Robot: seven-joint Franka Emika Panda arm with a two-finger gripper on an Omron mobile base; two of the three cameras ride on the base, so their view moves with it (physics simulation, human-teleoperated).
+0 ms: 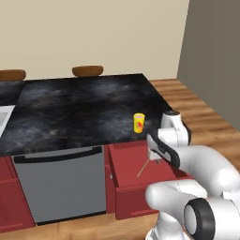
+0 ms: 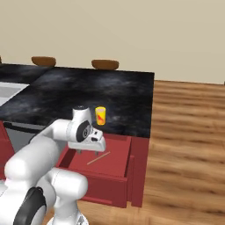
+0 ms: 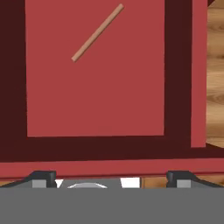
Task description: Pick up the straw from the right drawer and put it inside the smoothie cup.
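The grey dishwasher front with its bar handle (image 1: 58, 185) stands at the left under the black speckled counter (image 1: 79, 110), and next to it on the right the wide, shallow red drawer box (image 1: 123, 161) is pulled out. The thin, straight tan straw (image 1: 143, 168) lies flat on the drawer floor, apart from every wall, nearer the front panel than the counter. Further right, the small yellow tumbler with a red-orange mark (image 1: 138, 123) stands upright on the counter close to its front edge, behind the drawer. The two-finger gripper (image 2: 88, 152) hangs above the drawer with its jaws spread wide and nothing between them; it touches nothing. In the hand view the straw (image 3: 97, 33) sits high in the picture while the dark fingertips (image 3: 41, 178) rise at the bottom, so the hand is judged to be offset from its target, on the drawer's front side. The straw's long axis runs diagonally to the drawer walls, neither end distinguishable from the other. In my judgement, the step in hand is the approach for the grasp. It is best done by centring the hand over the straw's middle, turning the wrist so the jaws close across the long axis, then descending until the tips almost meet the floor, since so thin a stick will slip or roll from a high or skewed pinch.
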